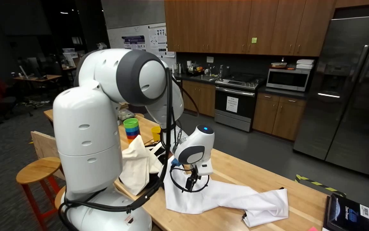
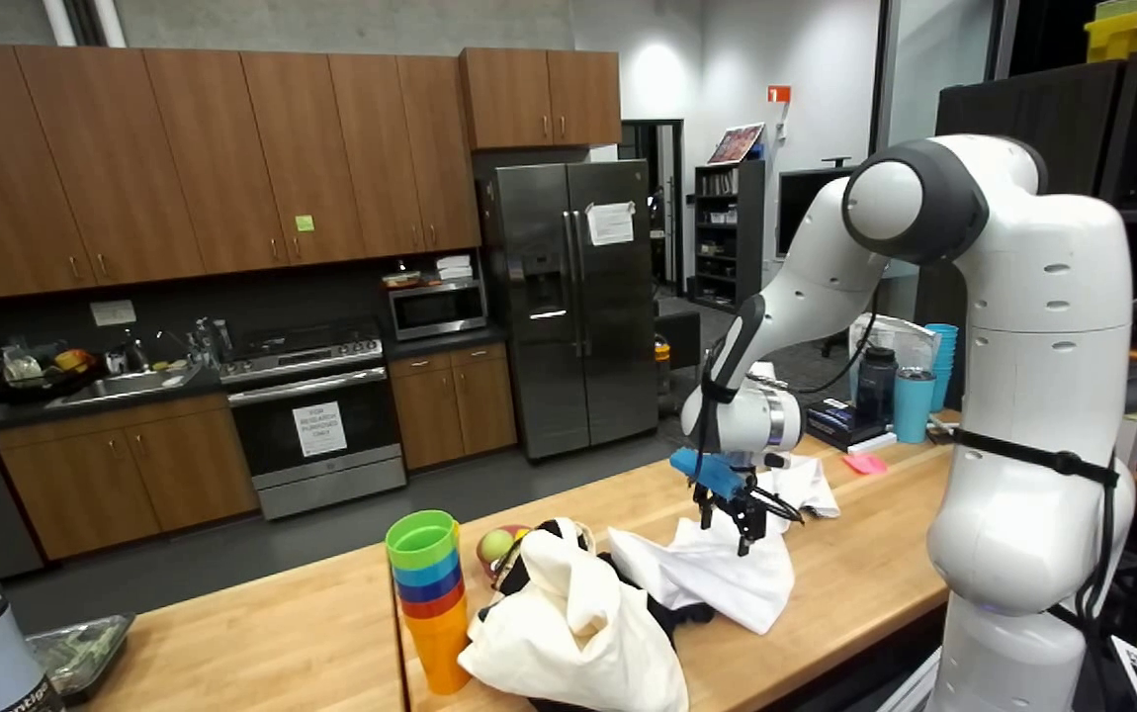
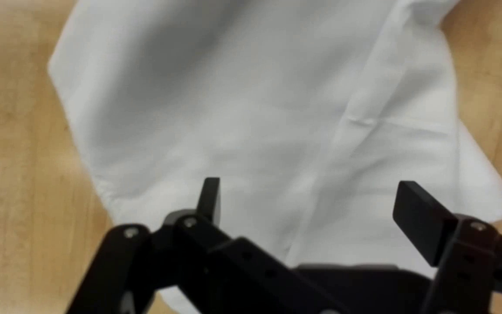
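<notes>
Where the arm (image 2: pixel 934 203) arches forward, end effector (image 3: pixel 307 198) pointing down, jaws spread wide, over white cloth (image 3: pixel 255 135)

Wooden table (image 2: pixel 860 529) bears white cloth (image 3: pixel 268 139), perhaps clothing.

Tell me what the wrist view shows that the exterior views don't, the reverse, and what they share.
Only the wrist view shows the small screw heads by the fingers, and clearly shows a narrow crease in the white cloth below. The fingers stand wide apart, pinching nothing.

Only the exterior views show the arm, the cream bag, the stack of coloured cups, the black box and the refrigerator.

Both share the white cloth, the wooden tabletop it lies on and the fingers; whether they touch the cloth, I cannot tell.
</notes>
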Robot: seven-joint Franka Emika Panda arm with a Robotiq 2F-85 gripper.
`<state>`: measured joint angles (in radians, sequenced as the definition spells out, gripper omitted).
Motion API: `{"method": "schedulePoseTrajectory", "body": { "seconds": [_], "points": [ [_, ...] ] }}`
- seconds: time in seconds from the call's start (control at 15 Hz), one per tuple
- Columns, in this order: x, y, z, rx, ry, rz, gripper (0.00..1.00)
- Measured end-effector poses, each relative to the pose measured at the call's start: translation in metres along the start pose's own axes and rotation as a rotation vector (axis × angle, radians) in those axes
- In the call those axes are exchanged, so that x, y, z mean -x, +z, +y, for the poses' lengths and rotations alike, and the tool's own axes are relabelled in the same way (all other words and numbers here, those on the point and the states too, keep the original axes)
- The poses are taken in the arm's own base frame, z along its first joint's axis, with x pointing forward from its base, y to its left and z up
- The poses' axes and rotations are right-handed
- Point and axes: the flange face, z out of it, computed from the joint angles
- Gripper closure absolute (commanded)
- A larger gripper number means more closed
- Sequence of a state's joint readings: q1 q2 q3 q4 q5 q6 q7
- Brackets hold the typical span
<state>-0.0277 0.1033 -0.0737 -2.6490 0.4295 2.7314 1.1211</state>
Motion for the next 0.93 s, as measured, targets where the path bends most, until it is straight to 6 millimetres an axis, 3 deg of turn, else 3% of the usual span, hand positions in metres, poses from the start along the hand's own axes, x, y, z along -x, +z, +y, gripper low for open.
{"method": "schedulePoseTrajectory", "body": {
  "seconds": [0.33,0.53,0.73,0.93],
  "points": [
    [0.003,-0.009,-0.003,-0.239,0.152,0.001,0.0],
    [0.006,-0.01,0.001,-0.298,0.181,0.022,0.0],
    [0.002,0.006,0.008,-0.269,0.19,0.044,0.0],
    [-0.008,0.039,0.025,-0.154,0.176,0.051,0.0]
  ]
}}
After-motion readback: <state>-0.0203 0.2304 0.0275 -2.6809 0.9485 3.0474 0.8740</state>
